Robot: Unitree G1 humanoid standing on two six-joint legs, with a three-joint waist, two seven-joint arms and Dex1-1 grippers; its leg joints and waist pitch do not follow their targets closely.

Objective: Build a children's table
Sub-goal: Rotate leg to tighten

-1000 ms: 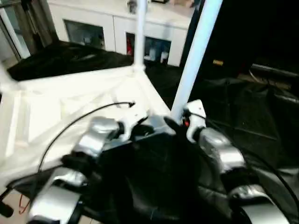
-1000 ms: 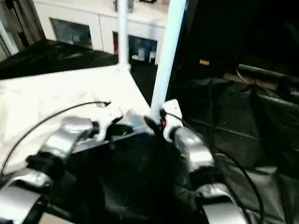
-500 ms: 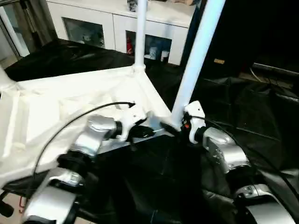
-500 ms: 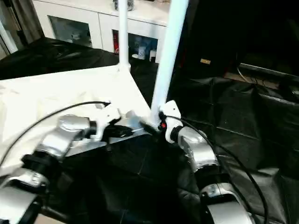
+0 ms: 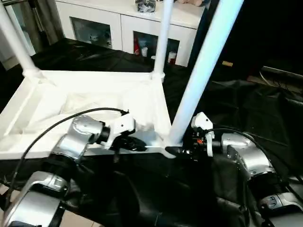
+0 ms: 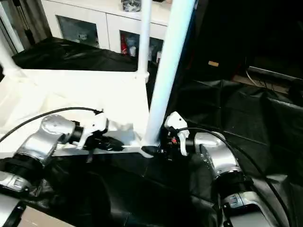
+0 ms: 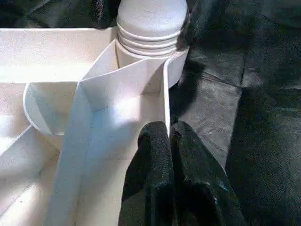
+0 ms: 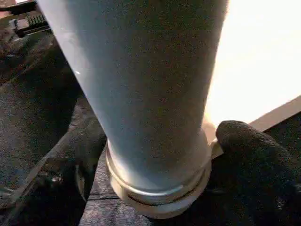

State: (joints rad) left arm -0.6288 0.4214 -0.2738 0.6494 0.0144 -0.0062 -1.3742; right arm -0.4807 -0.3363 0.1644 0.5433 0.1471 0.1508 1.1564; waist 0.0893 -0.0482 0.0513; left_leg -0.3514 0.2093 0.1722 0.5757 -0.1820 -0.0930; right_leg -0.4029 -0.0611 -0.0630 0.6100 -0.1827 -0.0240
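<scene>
Black sheet [image 5: 246, 109] under table [image 5: 85, 99]; R pincer [image 5: 177, 151] astride leg [image 5: 201, 71]

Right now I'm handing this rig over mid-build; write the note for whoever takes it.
Left gripper: shut, pinching the rim wall of the upside-down table top beside the near corner.
Right gripper: open, fingers either side of the near leg at its socket, not clamping.
Done: three legs stand upright in corner sockets, including the far leg and the left leg.
Left: I can't see the fourth corner; check it, seat any missing leg, then flip the table.
</scene>
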